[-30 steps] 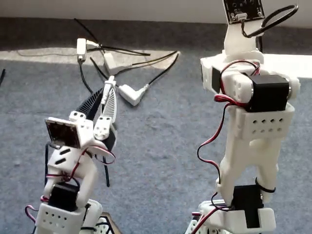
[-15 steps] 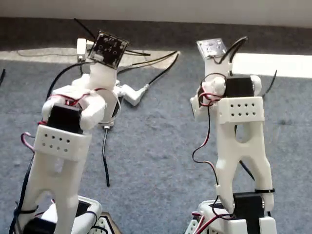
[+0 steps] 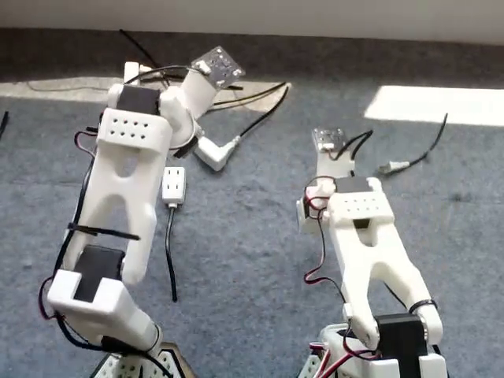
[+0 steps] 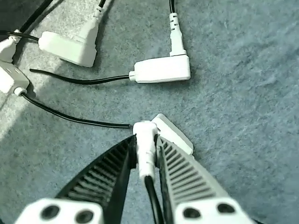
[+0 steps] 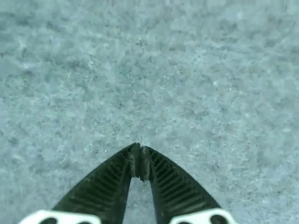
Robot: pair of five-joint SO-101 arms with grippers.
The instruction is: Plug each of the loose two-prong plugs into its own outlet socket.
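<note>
two-prong plug point(image 4: 144, 130), white on a black cord, is sitting pinched in the left hand point(image 4: 145, 148). the fingers are pressing tight on its body and the cord is trailing back between them. just past its tip a white block point(image 4: 174, 136) is lying on the carpeted desk point(image 4: 243, 93), well below the plug, not touching it. the prongs are not going into it. farther out white outlet taps are lying apart from each other, each with a plug in it.

the right hand point(image 5: 140, 163) is hovering over bare carpet with its fingers pressed together and nothing between them.

from above, a white outlet tap point(image 3: 173, 183) is lying beside the left arm. its slots are facing up, and as far as i can see nothing is sitting in them. a little farther off, a loose plug point(image 3: 394, 167) is resting on the carpet near the right arm's outer side, untouched.

judging by this, three plugs are showing as clearly seated. one is being offered up in the left hand, at least one more is waiting, and most of the job is looking done.
</note>
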